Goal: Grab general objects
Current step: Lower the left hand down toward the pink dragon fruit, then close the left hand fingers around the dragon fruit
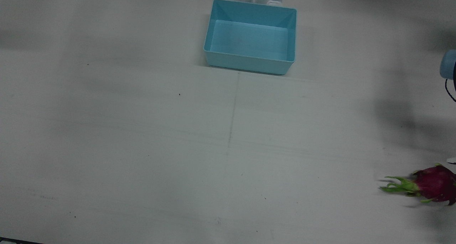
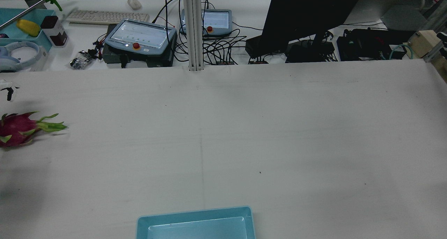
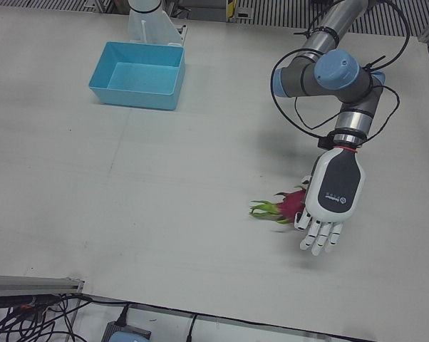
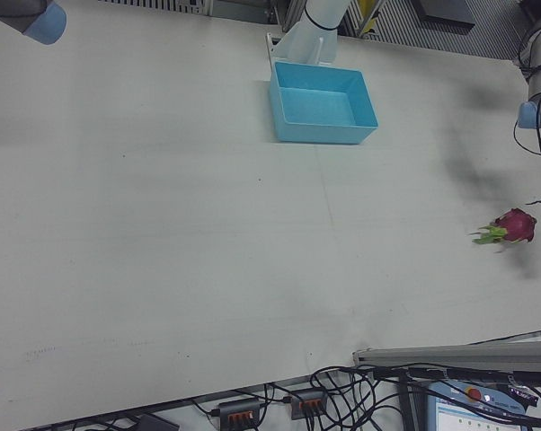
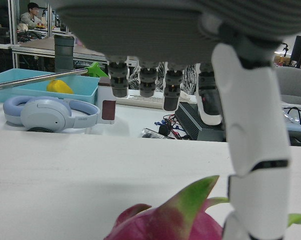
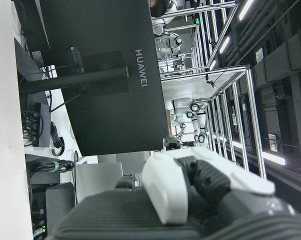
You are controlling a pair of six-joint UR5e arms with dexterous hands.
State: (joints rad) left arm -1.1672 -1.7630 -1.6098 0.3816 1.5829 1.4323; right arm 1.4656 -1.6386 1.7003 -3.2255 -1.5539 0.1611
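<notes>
The left hand (image 3: 331, 196), fingers spread and empty, hovers over the dragon fruit (image 3: 291, 204), whose leafy end points toward the tabletop centre.

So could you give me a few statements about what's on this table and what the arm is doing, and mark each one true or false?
1. The blue bin has nothing in it. True.
2. The dragon fruit lies inside the bin. False: it lies on the table, far from the bin.
3. The left hand is right by the dragon fruit, fingers pointing down. True.
4. The left hand has lifted the fruit off the table. False: the fruit rests on the table.
5. A second fruit lies beside the bin. False: only one fruit is on this table.
</notes>
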